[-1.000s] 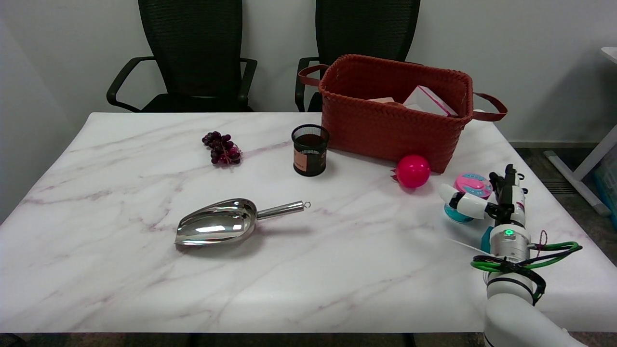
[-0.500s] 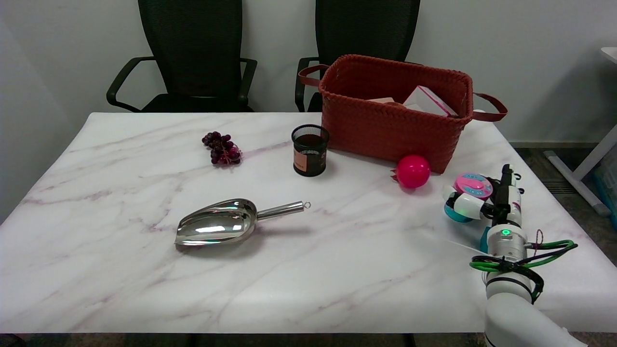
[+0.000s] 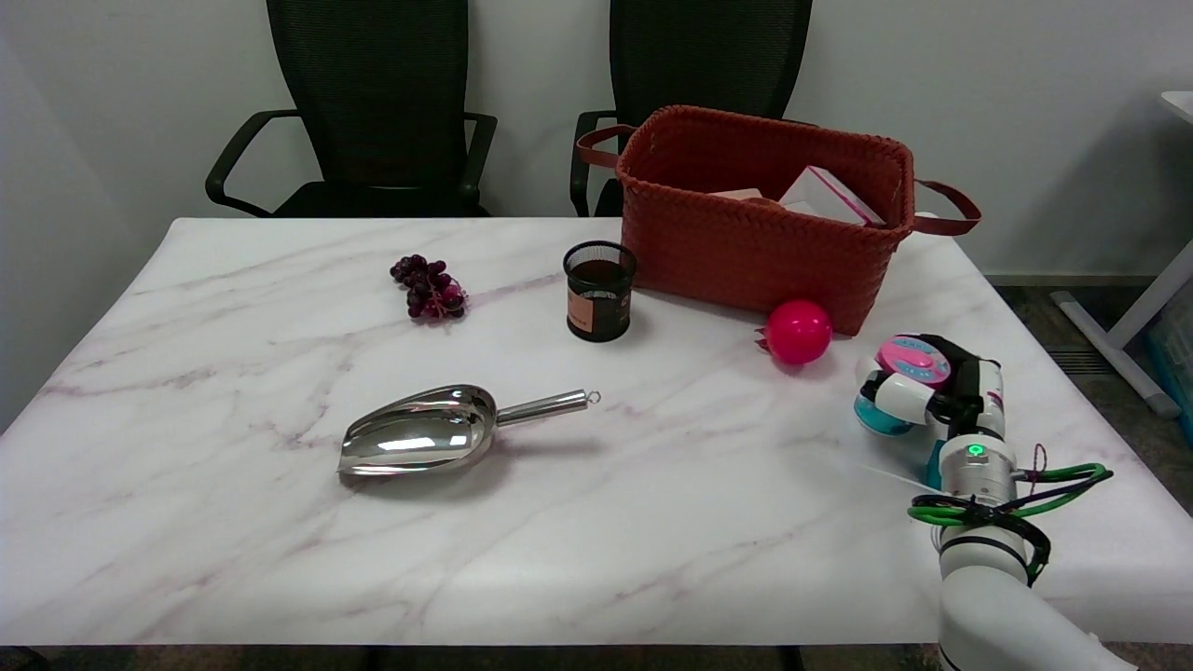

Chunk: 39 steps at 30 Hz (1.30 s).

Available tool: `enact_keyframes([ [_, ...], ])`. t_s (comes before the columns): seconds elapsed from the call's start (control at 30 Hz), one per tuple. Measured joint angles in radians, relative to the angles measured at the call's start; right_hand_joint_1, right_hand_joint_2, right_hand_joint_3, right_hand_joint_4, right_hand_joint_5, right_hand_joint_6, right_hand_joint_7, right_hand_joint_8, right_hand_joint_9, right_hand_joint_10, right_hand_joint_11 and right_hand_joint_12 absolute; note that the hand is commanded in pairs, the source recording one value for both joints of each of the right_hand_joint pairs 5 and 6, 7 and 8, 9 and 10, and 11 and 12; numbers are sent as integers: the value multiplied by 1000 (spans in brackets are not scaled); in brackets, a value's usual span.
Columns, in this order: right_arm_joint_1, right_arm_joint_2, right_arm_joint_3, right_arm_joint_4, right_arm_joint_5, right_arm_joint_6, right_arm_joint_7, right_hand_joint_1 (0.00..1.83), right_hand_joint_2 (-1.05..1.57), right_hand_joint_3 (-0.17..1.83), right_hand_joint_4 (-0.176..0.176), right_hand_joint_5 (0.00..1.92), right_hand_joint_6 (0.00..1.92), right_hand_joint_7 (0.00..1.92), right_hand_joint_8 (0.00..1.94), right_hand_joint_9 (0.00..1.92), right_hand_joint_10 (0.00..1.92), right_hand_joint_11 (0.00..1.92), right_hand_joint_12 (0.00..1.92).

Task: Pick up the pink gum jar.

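The pink gum jar point(image 3: 909, 359), with a pink lid and a teal base, stands near the table's right edge. My right hand point(image 3: 937, 396) wraps it from the near right side: the white thumb lies across its front and the black fingers curl over the lid's far side. The jar rests on the table.
A red woven basket point(image 3: 746, 252) holding boxes stands behind. A magenta ball point(image 3: 798, 332) lies just left of the jar. A black mesh cup point(image 3: 598, 290), purple grapes point(image 3: 429, 286) and a steel scoop point(image 3: 429, 438) sit further left. The table's right edge point(image 3: 1072, 391) is close by.
My right hand has moved in toward the jar and its fingers have curled from upright down around the lid. The jar stays in place.
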<state>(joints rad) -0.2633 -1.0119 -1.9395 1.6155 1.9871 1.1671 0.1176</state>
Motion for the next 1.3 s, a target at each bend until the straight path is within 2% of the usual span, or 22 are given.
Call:
enact_keyframes([
  [0.17, 0, 0, 1, -1, 3, -3, 0, 1218, 831, 1167, 0, 1181, 1181, 1372, 1372, 1306, 1306, 1200, 1200],
  [0.27, 0, 0, 2, -2, 3, -5, 1, 1213, 964, 1174, 0, 1275, 1275, 1417, 1417, 1377, 1377, 1317, 1317],
  [0.57, 5, 0, 3, -2, 4, -7, 1, 1218, 1182, 1175, 0, 1314, 1314, 1448, 1448, 1407, 1407, 1413, 1413],
  [0.9, 19, 1, 4, 16, -23, -17, 4, 1204, 1224, 1164, 0, 1324, 1324, 1469, 1469, 1407, 1407, 1487, 1487],
  [1.3, 79, 22, 44, 70, -155, -19, 3, 1169, 1241, 1107, 0, 1328, 1328, 1492, 1492, 1412, 1412, 1517, 1517],
])
